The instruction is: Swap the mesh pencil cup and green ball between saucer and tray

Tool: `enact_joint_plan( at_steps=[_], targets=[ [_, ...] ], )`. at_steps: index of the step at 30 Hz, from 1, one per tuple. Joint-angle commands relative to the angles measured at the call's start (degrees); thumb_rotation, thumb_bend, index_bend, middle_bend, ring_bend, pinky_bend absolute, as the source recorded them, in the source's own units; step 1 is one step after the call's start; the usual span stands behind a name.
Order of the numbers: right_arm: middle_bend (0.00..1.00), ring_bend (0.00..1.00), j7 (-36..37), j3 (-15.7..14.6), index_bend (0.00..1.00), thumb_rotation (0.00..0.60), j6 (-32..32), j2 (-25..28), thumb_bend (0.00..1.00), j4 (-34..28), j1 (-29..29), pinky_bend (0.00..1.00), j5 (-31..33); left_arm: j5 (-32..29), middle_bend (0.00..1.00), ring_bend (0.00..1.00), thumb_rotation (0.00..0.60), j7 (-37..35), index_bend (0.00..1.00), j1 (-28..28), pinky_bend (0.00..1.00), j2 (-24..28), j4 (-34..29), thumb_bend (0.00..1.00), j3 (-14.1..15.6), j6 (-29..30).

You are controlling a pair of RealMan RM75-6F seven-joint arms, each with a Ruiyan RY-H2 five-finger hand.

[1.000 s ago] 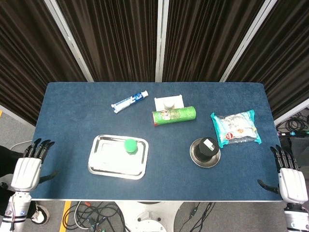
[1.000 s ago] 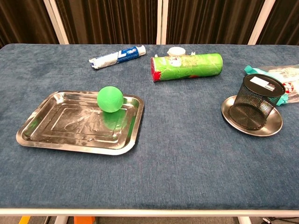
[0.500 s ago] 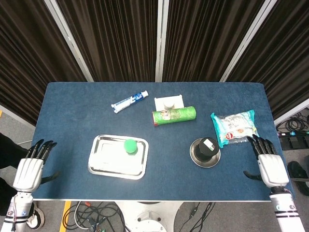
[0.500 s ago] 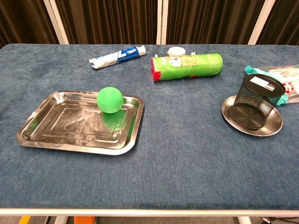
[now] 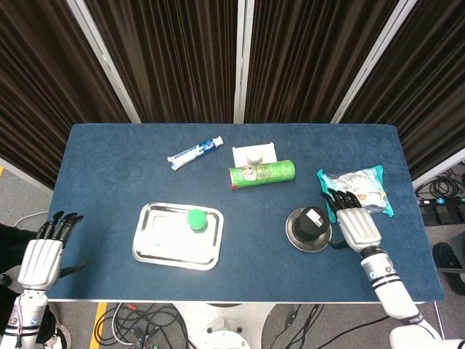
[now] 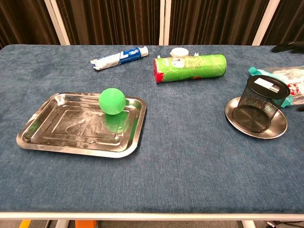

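Note:
A black mesh pencil cup [image 5: 312, 222] [image 6: 261, 103] stands upside down on a round metal saucer [image 5: 297, 238] [image 6: 277, 127] at the right of the table. A green ball [image 5: 195, 219] [image 6: 112, 100] lies in the far right part of a steel tray [image 5: 160, 246] [image 6: 52, 135] on the left. My right hand [image 5: 354, 221] hovers open just right of the cup, fingers spread, not touching it; in the chest view only its dark fingertips [image 6: 289, 46] show at the right edge. My left hand [image 5: 45, 253] is open off the table's left edge.
A green snack canister [image 5: 261, 174] [image 6: 190, 67] lies on its side behind the middle. A toothpaste tube [image 5: 195, 153] [image 6: 118, 57] and a small white box [image 5: 254, 153] lie farther back. A teal snack bag [image 5: 363, 183] [image 6: 287, 80] sits behind my right hand.
My right hand has moved from the table's right edge inward and forward to beside the pencil cup. The left hand has barely shifted. Ball and cup have not moved.

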Motion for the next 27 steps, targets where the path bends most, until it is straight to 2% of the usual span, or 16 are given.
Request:
enact_joint_plan(
  at_steps=[1, 5, 10, 15, 22, 27],
  targets=[
    [0.00, 0.00, -1.3, 0.4, 0.00, 0.600, -1.7, -2.2, 0.00, 1.3, 2.2, 0.10, 2.0, 0.0, 0.15, 0.07, 0.600, -0.2, 0.16, 0.0, 0.19, -0.1, 0.3, 0.06, 0.1, 0.0],
    [0.02, 0.00, -2.1, 0.2, 0.00, 0.600, -2.7, -4.1, 0.01, 2.6, 4.2, 0.21, 3.5, 0.1, 0.15, 0.07, 0.600, -0.6, 0.16, 0.2, 0.19, -0.2, 0.7, 0.06, 0.2, 0.2],
    [0.15, 0.09, -3.0, -0.5, 0.01, 0.600, -3.0, -5.1, 0.02, 3.2, 5.5, 0.39, 5.1, 0.0, 0.15, 0.07, 0.600, -1.1, 0.16, 0.3, 0.19, -0.3, 1.0, 0.06, 0.2, 0.4],
    [0.20, 0.16, -3.7, -1.0, 0.13, 0.600, -2.7, -5.8, 0.04, 3.9, 6.5, 0.45, 6.1, -0.1, 0.15, 0.07, 0.600, -1.5, 0.16, 0.4, 0.19, -0.4, 1.4, 0.06, 0.3, 0.3],
    [0.33, 0.30, -3.0, -0.8, 0.36, 0.600, -1.4, -6.3, 0.06, 4.3, 7.5, 0.55, 5.9, -0.1, 0.15, 0.07, 0.600, -1.7, 0.16, 0.4, 0.19, -0.5, 1.5, 0.06, 0.4, 0.3],
    [0.38, 0.35, -1.4, -1.2, 0.42, 0.600, 0.7, -5.0, 0.07, 3.2, 6.8, 0.60, 4.0, -0.1, 0.15, 0.07, 0.600, -1.8, 0.16, 0.4, 0.19, -0.3, 1.4, 0.06, 0.3, 0.3]
  ],
)
